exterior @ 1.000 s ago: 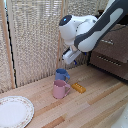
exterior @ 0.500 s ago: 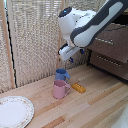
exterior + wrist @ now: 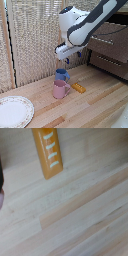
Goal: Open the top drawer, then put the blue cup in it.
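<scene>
Here we find the blue cup [image 3: 62,75] standing upright on the desk [image 3: 95,107], touching or just behind the pink mug [image 3: 60,89], which sits at about six o'clock from it. At four o'clock from the cup lies an orange block [image 3: 78,87], flat on the wood; our wrist view shows it [image 3: 49,150] with pale marks along its face. The claw [image 3: 72,55] hangs above the cup, at roughly one o'clock, apart from it and carrying nothing we can see; it is spread. The top drawer [image 3: 107,40] lies at two o'clock, partly hidden by the arm, so we cannot judge whether it is open. A white plate [image 3: 14,111] sits at eight o'clock, cut off by the edge.
</scene>
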Controlling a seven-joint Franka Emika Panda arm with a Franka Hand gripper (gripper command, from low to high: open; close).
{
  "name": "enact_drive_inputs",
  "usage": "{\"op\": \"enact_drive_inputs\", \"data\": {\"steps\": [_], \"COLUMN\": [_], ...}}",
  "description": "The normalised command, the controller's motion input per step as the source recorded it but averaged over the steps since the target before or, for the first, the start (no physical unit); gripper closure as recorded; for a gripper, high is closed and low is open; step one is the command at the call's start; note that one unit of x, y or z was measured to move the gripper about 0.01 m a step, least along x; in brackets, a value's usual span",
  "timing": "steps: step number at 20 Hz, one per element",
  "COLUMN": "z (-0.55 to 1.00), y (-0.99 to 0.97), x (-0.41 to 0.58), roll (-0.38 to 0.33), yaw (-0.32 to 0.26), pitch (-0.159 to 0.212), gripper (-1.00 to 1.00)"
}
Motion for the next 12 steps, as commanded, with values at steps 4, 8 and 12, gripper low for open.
{"op": "enact_drive_inputs", "data": {"steps": [4, 8, 12], "z": [0.13, 0.04, 0.0], "y": [0.0, -0.08, -0.22], "x": [0.631, 0.619, 0.486], "roll": [0.079, 0.156, 0.182], "yaw": [-0.17, -0.185, -0.155], "pitch": [0.03, 0.089, 0.179], "gripper": [-1.0, -1.0, -1.0]}}
